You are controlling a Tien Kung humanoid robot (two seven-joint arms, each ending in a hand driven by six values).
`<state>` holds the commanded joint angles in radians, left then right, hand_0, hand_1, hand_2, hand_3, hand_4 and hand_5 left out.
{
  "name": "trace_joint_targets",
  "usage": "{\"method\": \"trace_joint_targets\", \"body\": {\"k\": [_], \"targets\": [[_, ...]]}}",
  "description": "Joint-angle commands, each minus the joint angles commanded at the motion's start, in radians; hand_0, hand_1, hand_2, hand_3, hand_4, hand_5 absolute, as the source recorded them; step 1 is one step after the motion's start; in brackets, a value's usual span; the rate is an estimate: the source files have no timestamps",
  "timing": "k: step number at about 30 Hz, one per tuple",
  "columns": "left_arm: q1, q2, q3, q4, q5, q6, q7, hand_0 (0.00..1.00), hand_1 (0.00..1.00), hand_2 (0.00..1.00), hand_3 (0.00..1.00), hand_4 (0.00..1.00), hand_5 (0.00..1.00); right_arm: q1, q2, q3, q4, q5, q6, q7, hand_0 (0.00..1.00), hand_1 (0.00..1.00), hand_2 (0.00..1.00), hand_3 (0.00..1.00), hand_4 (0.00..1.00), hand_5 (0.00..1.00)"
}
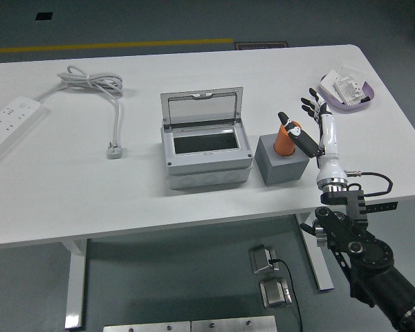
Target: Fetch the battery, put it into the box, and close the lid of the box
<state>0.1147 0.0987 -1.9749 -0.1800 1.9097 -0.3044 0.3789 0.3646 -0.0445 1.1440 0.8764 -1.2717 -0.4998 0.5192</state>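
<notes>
Fetching: right hand (301, 128) spread beside the orange cylindrical battery (286, 142), grasping nothing; next, gripping and carrying toward the open-lidded grey plastic box (206, 155).

Robotics laboratory or test area: a height-adjustable white table (194, 200) stands on grey-green industrial flooring with a yellow floor line (111, 46), floor-level power adapters (268, 273) and metal plates (190, 325).
</notes>
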Motion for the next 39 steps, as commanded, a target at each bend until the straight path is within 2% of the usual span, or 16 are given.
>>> {"method": "trace_joint_targets", "body": {"k": [29,30,35,36,39], "targets": [[-0.014,-0.011,-0.007,0.000,0.035,-0.010,-0.011,0.763,0.800,0.834,0.950,0.953,0.720,0.010,0.020,-0.052,-0.071,0.037,0.014,0.006,0.869,0.836,0.836,0.928,0.983,0.561],[-0.015,-0.011,-0.007,0.000,0.037,-0.010,-0.011,0.757,0.799,0.834,0.948,0.953,0.720,0.012,0.020,-0.054,-0.073,0.038,0.014,0.006,0.861,0.836,0.836,0.926,0.914,0.375],[-0.018,-0.014,-0.011,0.000,0.046,-0.013,-0.011,0.757,0.799,0.834,0.948,0.953,0.720,0.023,0.023,-0.062,-0.082,0.043,0.017,0.005,0.861,0.836,0.836,0.926,0.914,0.375],[-0.019,-0.014,-0.011,0.000,0.048,-0.013,-0.011,0.748,0.800,0.834,0.946,0.953,0.719,0.025,0.023,-0.063,-0.085,0.044,0.017,0.004,0.826,0.832,0.831,0.925,0.891,0.328],[-0.020,-0.015,-0.014,0.000,0.052,-0.015,-0.011,0.748,0.800,0.834,0.946,0.953,0.719,0.029,0.024,-0.065,-0.091,0.046,0.018,0.003,0.826,0.832,0.831,0.925,0.891,0.328]]}}
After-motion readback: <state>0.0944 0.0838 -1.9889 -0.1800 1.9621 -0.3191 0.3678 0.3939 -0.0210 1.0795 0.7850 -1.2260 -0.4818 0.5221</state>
